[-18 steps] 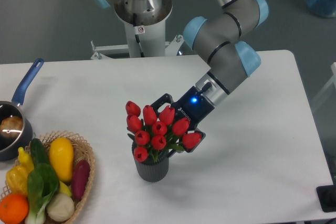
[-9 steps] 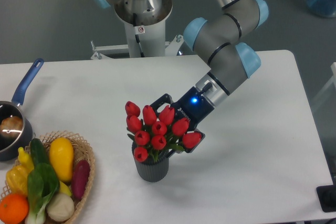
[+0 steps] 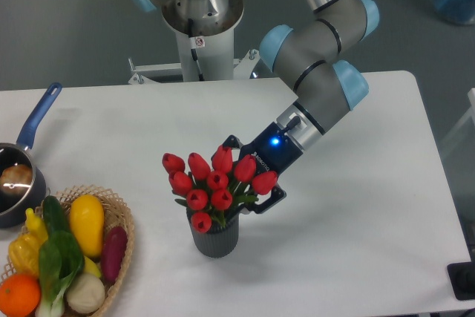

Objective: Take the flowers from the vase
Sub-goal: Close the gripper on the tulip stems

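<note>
The flowers, a bunch of glossy red tulip buds with green leaves, stand in the small dark grey ribbed vase at the table's front centre. The bunch leans to the left, its buds spreading wider than the vase mouth. My gripper comes in from the upper right, a blue light glowing on its black body. It is still partly open around the flowers just above the vase rim. The fingertips are mostly hidden behind the buds and leaves.
A wicker basket with colourful vegetables sits at the front left. A dark saucepan with a blue handle lies at the left edge. The robot base rises behind the table. A dark object is at the front right corner.
The bunch has shifted left and slightly up, now leaning left in the vase. The gripper has stayed almost in place.
</note>
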You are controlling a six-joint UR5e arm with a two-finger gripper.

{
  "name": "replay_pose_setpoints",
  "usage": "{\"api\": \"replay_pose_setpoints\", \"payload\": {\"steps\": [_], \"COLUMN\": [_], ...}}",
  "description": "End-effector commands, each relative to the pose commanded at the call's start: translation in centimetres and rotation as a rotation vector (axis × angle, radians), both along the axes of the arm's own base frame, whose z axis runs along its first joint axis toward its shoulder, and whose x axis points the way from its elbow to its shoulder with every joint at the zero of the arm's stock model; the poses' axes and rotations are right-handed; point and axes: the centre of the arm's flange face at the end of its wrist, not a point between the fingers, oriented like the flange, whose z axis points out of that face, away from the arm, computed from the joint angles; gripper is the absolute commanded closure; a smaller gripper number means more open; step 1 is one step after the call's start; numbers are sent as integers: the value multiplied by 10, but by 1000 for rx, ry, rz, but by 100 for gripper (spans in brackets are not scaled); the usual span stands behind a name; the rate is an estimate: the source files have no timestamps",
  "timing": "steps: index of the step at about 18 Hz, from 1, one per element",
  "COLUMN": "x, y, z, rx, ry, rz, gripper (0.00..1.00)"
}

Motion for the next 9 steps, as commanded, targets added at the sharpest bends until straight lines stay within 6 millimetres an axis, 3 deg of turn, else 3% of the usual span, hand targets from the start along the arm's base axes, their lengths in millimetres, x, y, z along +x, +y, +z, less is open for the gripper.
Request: {"api": "replay_pose_setpoints", "payload": {"steps": [9], "x": [0], "y": [-2], "z": [-2], "rx": [-1], "ry": [-3], "rz": [2], "gripper": [41]}}
